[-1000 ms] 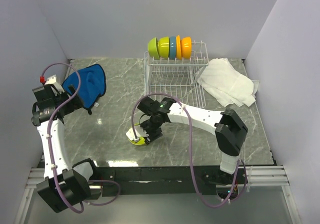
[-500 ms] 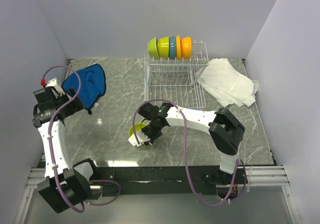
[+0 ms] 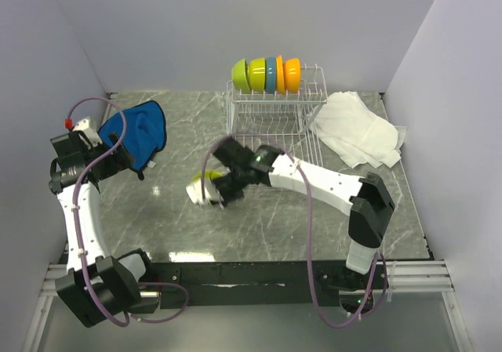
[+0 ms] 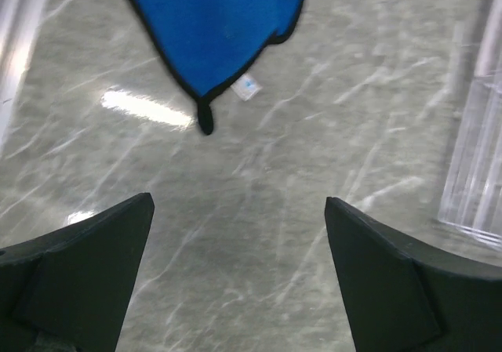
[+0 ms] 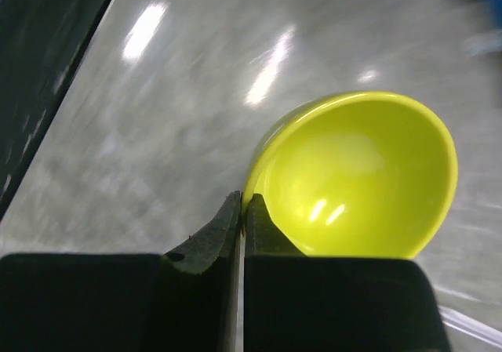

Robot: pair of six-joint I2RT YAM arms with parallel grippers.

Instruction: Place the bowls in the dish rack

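My right gripper is shut on the rim of a lime green bowl, holding it tilted above the table's middle. In the right wrist view the two fingers pinch the bowl's left rim at the gripper, one inside and one outside. The white wire dish rack stands at the back. Two lime bowls, a light blue bowl and two orange bowls stand on edge in its raised slots. My left gripper hangs open at the left, over bare marble.
A blue cloth lies at the back left, just beyond the left gripper; its corner shows in the left wrist view. A crumpled white towel lies to the right of the rack. Grey walls enclose three sides.
The right gripper shut on the lime bowl's rim, then lifted it off the table and carried it back and to the left. The left arm barely moved.
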